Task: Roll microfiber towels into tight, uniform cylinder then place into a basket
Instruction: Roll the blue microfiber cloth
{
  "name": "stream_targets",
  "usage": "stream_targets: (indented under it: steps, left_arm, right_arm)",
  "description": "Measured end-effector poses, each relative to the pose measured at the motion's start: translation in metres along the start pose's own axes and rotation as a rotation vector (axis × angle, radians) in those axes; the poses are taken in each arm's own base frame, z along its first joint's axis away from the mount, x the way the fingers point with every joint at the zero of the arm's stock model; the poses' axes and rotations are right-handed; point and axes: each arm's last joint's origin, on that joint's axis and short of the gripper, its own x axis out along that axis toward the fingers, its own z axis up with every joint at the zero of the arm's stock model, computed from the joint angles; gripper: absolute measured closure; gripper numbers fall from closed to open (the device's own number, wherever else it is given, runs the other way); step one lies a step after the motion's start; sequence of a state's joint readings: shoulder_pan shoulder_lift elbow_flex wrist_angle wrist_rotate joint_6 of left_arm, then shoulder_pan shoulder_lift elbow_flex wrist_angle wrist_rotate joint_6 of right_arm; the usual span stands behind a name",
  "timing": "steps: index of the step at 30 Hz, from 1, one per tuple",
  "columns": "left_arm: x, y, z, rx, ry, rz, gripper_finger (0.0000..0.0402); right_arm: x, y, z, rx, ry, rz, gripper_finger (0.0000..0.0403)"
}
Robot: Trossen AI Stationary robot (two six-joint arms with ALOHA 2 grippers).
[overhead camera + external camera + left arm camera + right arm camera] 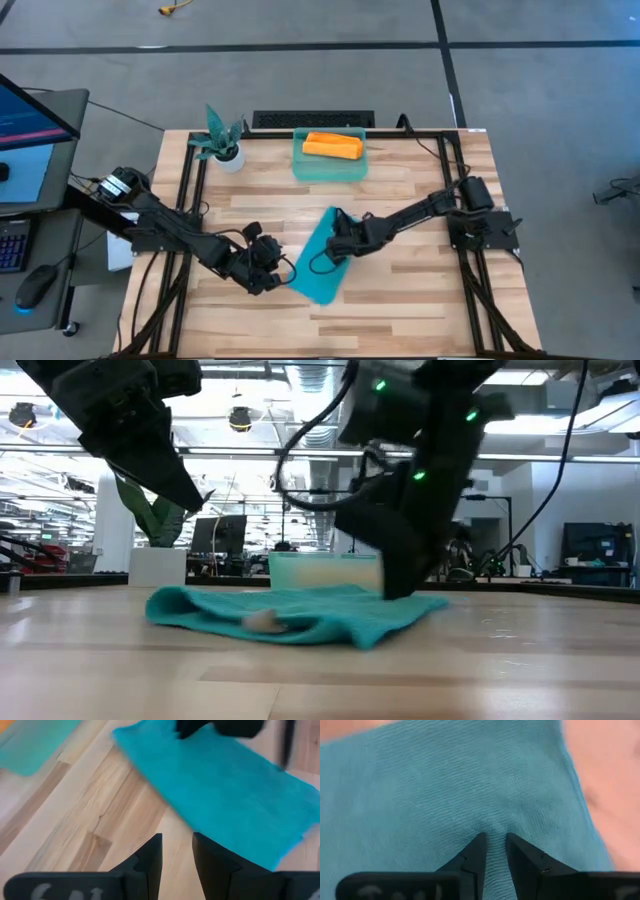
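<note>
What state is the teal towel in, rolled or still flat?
Flat, not rolled. The teal towel lies spread on the table, slightly rumpled in the low view. The right gripper presses into its cloth, puckering it between the fingertips.

Over at the table's (420, 300) far-left corner stands a small potted plant (222, 141), teal leaves up, white pot on the pale wood planks. Off the left edge, a monitor (30, 115) glows blue and red, with a keyboard (12, 245) and a mouse (36, 287) below it. Behind the far edge lies a dark grille (312, 120).
</note>
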State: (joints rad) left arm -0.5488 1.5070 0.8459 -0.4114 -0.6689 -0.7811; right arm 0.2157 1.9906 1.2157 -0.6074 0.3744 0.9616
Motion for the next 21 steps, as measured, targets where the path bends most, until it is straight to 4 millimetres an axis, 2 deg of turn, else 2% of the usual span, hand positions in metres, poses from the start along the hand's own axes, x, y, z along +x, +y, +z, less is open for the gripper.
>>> stream_targets:
  steps: [5, 9, 14, 21]
  left_arm:
    - [0.000, 0.000, 0.001, -0.003, -0.003, 0.000, 0.0301]
    - [0.000, 0.000, 0.001, 0.004, -0.003, 0.000, 0.0301]
    - [0.000, 0.000, 0.000, 0.006, -0.002, 0.001, 0.0301]
    - [0.000, 0.000, 0.000, 0.007, -0.001, 0.001, 0.0301]
  right_arm:
    - [0.025, -0.005, 0.020, -0.052, -0.138, -0.063, 0.0304]
    - [0.029, -0.002, 0.026, -0.142, -0.272, -0.112, 0.0304]
    - [-0.001, 0.014, 0.016, -0.259, -0.403, -0.128, 0.0304]
    - [-0.044, 0.030, -0.011, -0.449, -0.459, -0.075, 0.0304]
